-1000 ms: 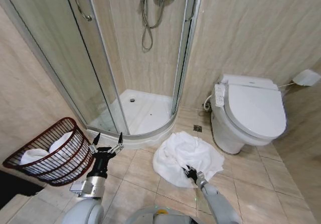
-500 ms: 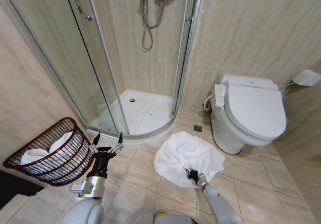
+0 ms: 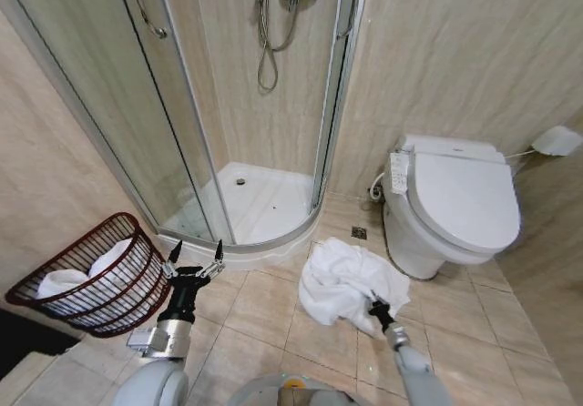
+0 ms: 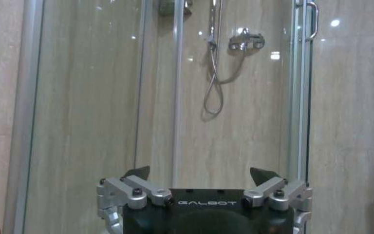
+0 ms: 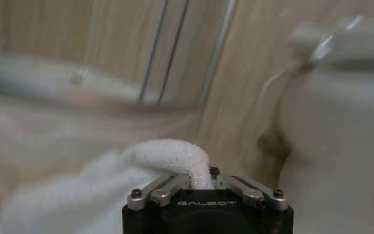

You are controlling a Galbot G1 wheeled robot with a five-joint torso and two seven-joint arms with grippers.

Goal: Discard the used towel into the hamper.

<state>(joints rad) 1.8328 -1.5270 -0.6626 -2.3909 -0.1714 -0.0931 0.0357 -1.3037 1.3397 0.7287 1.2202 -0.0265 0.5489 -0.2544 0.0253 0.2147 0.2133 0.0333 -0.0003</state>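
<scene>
Now right hand clamping towel, dragged rightward

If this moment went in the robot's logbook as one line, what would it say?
right hand: shut on white towel, floor beside toilet | left hand: open, idle by hamper | towel not yet in hamper

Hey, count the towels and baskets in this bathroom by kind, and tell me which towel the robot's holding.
Towels on the floor: 1, the towel, held by the right gripper
Towels in the hamper: 2 white bundles
Hampers: 1
Total: 4
</scene>
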